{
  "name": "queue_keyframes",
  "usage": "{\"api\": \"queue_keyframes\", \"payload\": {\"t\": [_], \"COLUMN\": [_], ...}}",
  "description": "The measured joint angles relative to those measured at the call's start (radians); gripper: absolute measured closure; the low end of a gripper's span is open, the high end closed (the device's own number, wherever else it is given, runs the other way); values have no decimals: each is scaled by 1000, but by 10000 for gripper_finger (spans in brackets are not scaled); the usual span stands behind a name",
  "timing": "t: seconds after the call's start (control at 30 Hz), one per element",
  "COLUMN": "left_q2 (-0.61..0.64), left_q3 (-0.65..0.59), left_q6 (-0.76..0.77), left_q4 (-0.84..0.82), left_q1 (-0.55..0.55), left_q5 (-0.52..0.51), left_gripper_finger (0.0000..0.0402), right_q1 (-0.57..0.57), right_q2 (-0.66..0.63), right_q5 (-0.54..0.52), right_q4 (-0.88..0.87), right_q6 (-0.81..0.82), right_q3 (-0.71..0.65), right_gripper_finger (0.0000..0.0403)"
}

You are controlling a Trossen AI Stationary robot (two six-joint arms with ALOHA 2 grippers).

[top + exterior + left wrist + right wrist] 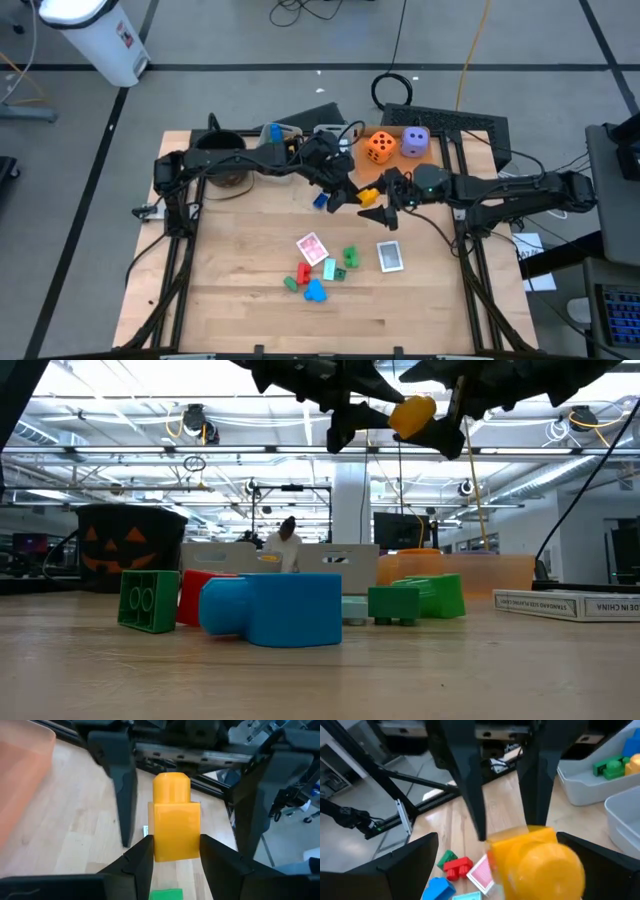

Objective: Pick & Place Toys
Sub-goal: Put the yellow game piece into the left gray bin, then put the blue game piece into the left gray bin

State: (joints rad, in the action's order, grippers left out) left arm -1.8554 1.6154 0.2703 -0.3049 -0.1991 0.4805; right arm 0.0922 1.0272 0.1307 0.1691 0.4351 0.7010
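A yellow block (368,196) with one round stud hangs in the air above the middle of the table, between my two grippers. My left gripper (175,847) comes from the table's left and is shut on it. My right gripper (497,840) comes from the right and is open. Its fingers (125,795) stand on either side of the block's stud end with a gap on each side. In the low view the block (412,415) shows well above the table. Red, green and blue blocks (318,275) and two cards (312,247) lie on the table nearer the front. My left gripper pinches the yellow block between its two fingers, on two opposite flat sides (172,851) at the end away from the stud. The fingers lie about level and come from the table's left. The block is lifted clear, its stud (171,787) pointing toward my right gripper.
An orange die (380,146) and a purple die (415,141) sit at the back by a flat orange tray. A black pot (220,160) stands at the back left, with clear bins (590,790) beside it. A blue block (320,200) lies under my left arm.
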Motion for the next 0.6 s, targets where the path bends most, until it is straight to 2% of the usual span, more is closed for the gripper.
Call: {"api": "queue_keyframes", "payload": {"t": [0.17, 0.23, 0.47, 0.6], "left_q2": [34, 51, 66, 67], "left_q3": [0, 0, 0, 0], "left_q6": [-3, -3, 4, -2], "left_q4": [38, 59, 136, 134], "left_q1": [-15, -21, -31, -37], "left_q5": [-5, -9, -10, -17], "left_gripper_finger": [248, 248, 268, 297], "right_q1": [25, 36, 47, 49], "right_q2": [-67, -93, -143, -139], "right_q5": [-3, -3, -3, -57], "right_q4": [-84, -59, 315, 348], "right_q6": [-1, 14, 166, 185], "right_q3": [-1, -22, -188, -252], "right_gripper_finger": [9, 9, 9, 9]}}
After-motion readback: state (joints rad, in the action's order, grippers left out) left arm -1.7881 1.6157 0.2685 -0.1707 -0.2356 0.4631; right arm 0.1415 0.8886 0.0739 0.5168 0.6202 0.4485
